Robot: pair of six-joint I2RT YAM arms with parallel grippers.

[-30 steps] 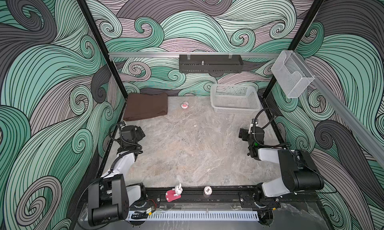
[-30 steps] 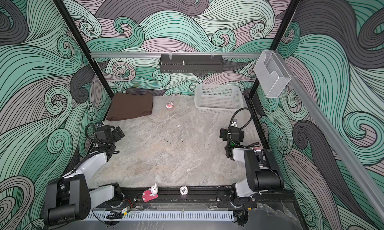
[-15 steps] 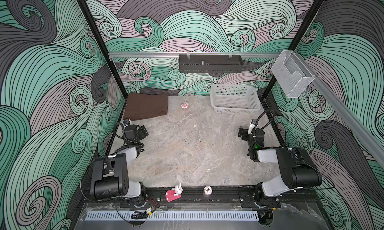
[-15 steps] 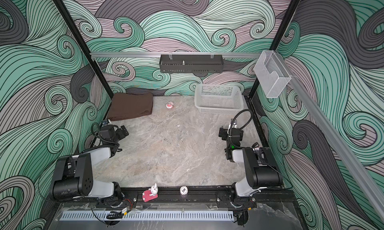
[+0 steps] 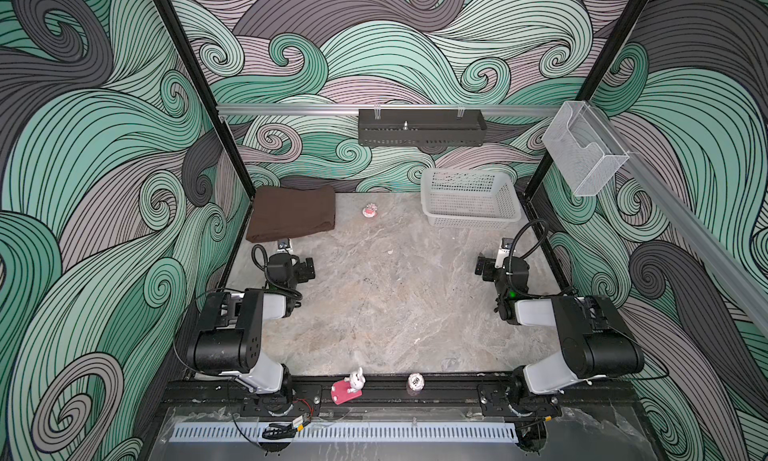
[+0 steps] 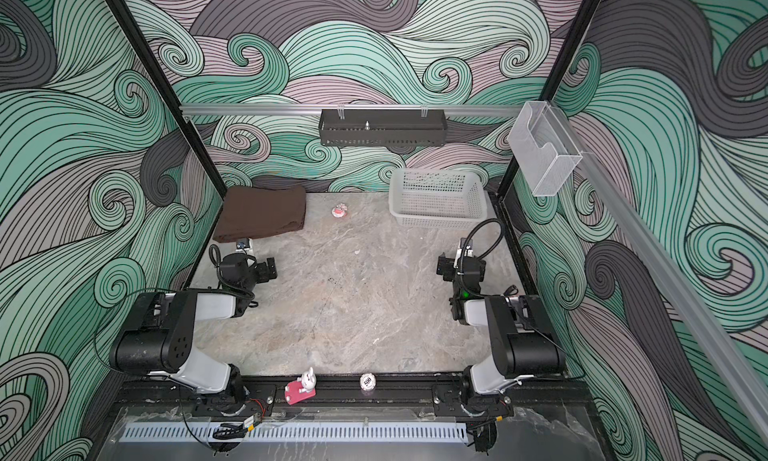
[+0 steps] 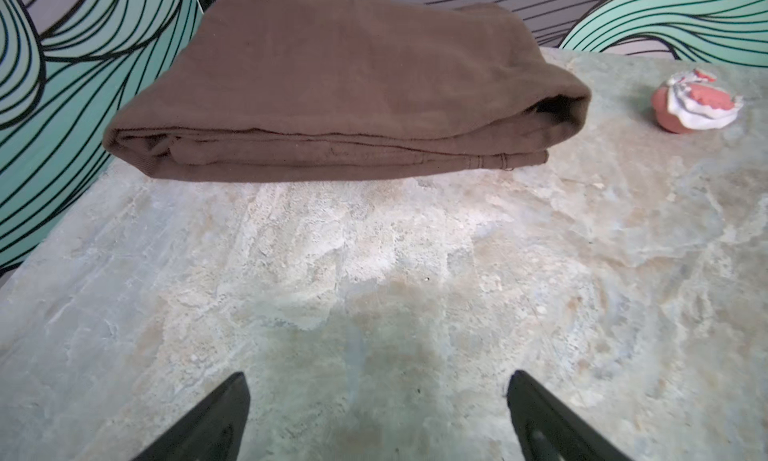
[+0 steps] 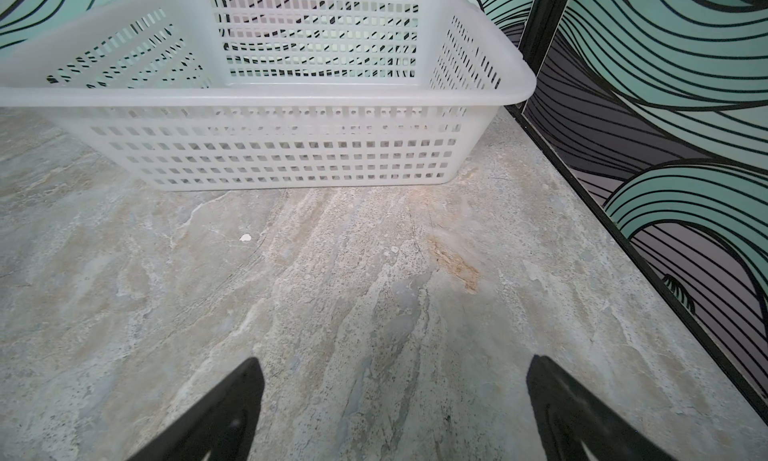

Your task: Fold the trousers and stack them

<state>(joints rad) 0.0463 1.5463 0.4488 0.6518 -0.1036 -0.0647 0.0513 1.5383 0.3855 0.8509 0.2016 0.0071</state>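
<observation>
Tabletop cell seen from above and from both wrists. One marble-patterned table (image 5: 395, 305) carries everything. Two arms stand at its near edge, the left arm (image 5: 232, 330) and the right arm (image 5: 582, 338).

One pair of trousers (image 5: 293, 213), dark brown, lies folded into a flat bundle of several layers in the far left corner, against the walls and well apart from the basket.

There are three containers. One white mesh basket (image 5: 471, 222) sits upright in the far right corner, its mesh floor in plain sight through the open top. One black perforated tray (image 5: 422, 128) hangs on the back rail; a small silver part shows in it, too small to identify. One silver-white wire-mesh holder (image 5: 582, 155) hangs on the right rail, with the wall pattern showing through it.

The left gripper (image 7: 376, 380) is spread wide and grasps nothing; it faces the trousers with bare table between them. The right gripper (image 8: 395, 363) is likewise spread and unloaded, and faces the basket.

Three small objects remain: one rabbit figurine (image 5: 351, 388) on a pink base and one round white token (image 5: 416, 382), both on the near rail, and one red-and-white trinket (image 5: 370, 210) just beside the trousers.
</observation>
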